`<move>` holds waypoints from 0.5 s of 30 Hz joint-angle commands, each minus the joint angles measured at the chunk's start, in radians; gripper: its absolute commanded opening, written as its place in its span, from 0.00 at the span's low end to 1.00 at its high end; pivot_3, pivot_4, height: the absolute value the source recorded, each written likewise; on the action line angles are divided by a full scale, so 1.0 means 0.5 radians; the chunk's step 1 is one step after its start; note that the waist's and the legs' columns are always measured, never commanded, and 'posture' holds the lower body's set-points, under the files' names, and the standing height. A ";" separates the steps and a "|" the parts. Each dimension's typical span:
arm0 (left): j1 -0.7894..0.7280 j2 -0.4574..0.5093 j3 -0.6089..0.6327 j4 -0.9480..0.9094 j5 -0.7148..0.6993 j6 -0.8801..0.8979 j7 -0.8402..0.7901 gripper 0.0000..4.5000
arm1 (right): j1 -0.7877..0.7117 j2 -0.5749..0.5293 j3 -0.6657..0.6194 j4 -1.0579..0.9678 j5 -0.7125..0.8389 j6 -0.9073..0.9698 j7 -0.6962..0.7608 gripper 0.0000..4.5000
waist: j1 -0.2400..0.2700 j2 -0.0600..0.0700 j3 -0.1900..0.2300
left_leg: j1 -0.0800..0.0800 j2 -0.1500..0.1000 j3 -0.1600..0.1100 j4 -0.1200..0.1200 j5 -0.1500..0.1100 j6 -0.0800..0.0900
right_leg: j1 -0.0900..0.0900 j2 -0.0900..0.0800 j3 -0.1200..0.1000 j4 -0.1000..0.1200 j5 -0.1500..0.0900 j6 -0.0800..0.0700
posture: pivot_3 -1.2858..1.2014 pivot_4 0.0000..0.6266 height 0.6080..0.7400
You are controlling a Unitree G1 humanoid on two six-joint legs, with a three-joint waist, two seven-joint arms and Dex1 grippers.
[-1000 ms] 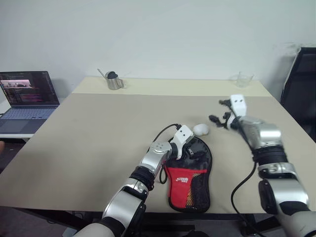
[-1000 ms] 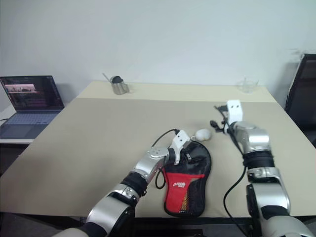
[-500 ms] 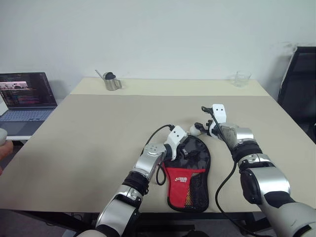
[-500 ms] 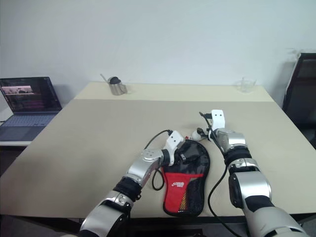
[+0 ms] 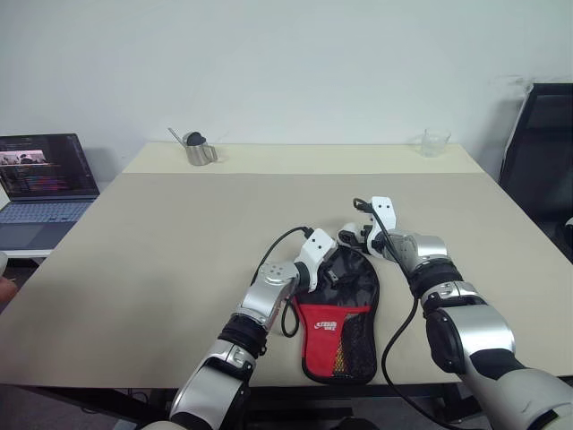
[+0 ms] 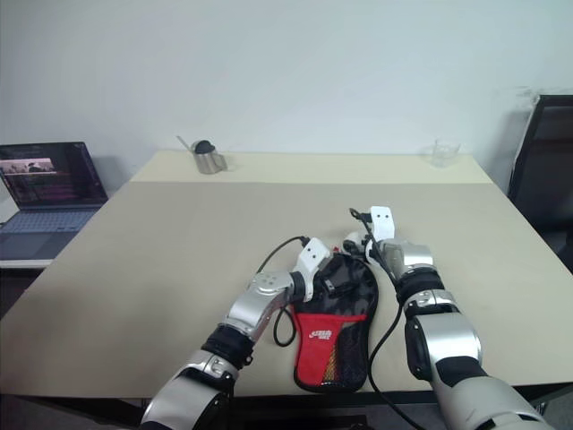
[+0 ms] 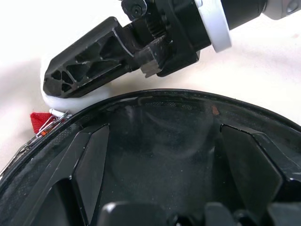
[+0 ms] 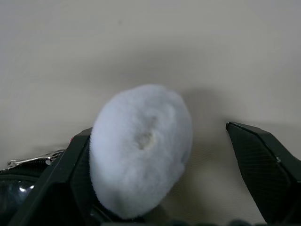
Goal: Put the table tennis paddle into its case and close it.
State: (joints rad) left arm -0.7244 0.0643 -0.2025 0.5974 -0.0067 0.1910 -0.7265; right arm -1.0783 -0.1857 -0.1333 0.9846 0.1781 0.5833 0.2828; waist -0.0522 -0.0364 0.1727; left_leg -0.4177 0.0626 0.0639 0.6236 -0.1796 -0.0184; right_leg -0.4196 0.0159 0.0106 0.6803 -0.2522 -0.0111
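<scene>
While the closing step is not yet done, the wide beige desk (image 5: pixel 179 233) carries the paddle-shaped black fabric case (image 5: pixel 337 324), with its red panel and mesh pocket, close to the near edge. The long axis of the case runs away from the robot. The round end lies far and the narrow end lies near.

The left claw (image 5: pixel 338 271) rests on the round end of the case, released, with its fingers spread wide. A glossy black surface (image 7: pixel 160 141) shows between them, inside the case rim. It is judged to be the rubber face of the table tennis paddle already seated in the case, but this cannot be confirmed.

The right claw (image 5: pixel 352 236) sits at the far rim of the case. It is released, and one finger touches the small white fluffy ball (image 8: pixel 141 146) that lies between its fingers. This ball lies just beside the case rim, next to a thin metal zip fitting (image 8: pixel 28 161), and is judged to be the zip pull.

Key relation: the ball lies directly ahead of the right claw, between its open fingers, so the right arm is the nearer one for the pull. The left claw is placed to steady the case.
</scene>
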 commanded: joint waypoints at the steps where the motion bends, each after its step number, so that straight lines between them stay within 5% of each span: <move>1: 0.056 0.018 -0.029 0.055 0.026 0.059 0.014 0.91 | 0.015 -0.006 -0.004 -0.063 -0.011 -0.008 -0.016 0.69 | 0.000 0.000 0.000 | 0.000 0.000 0.000 0.000 0.000 0.000 | 0.000 0.000 0.000 0.000 0.000 0.000 | 0.52 0.24 1.00; 8: 0.057 0.013 -0.036 0.066 0.024 0.054 0.016 0.91 | 0.025 -0.034 -0.032 -0.094 -0.002 -0.043 -0.032 0.20 | 0.000 0.000 0.000 | 0.000 0.000 0.000 0.000 0.000 0.000 | 0.000 0.000 0.000 0.000 0.000 0.000 | 0.52 0.24 1.00; 11: 0.051 0.012 -0.031 0.075 0.017 0.055 0.015 0.91 | 0.031 -0.055 -0.047 -0.125 0.005 -0.055 -0.033 0.09 | 0.001 0.000 0.000 | 0.000 0.000 0.000 0.000 0.000 0.000 | 0.000 0.000 0.000 0.000 0.000 0.000 | 0.52 0.24 1.00; 15: 0.049 0.008 -0.036 0.082 0.019 0.053 0.013 0.91 | 0.048 -0.113 -0.042 -0.172 -0.003 -0.040 -0.010 0.07 | 0.002 0.000 0.000 | 0.000 0.000 0.000 -0.001 0.000 0.000 | 0.000 0.000 0.000 -0.001 0.000 0.000 | 0.52 0.24 1.00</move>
State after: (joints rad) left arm -0.7257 0.0636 -0.2080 0.5982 -0.0072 0.1908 -0.7221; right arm -1.0544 -0.2122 -0.1391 0.9397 0.1791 0.5734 0.2839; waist -0.0513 -0.0364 0.1727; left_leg -0.4179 0.0626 0.0639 0.6232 -0.1796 -0.0184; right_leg -0.4197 0.0157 0.0107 0.6796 -0.2521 -0.0109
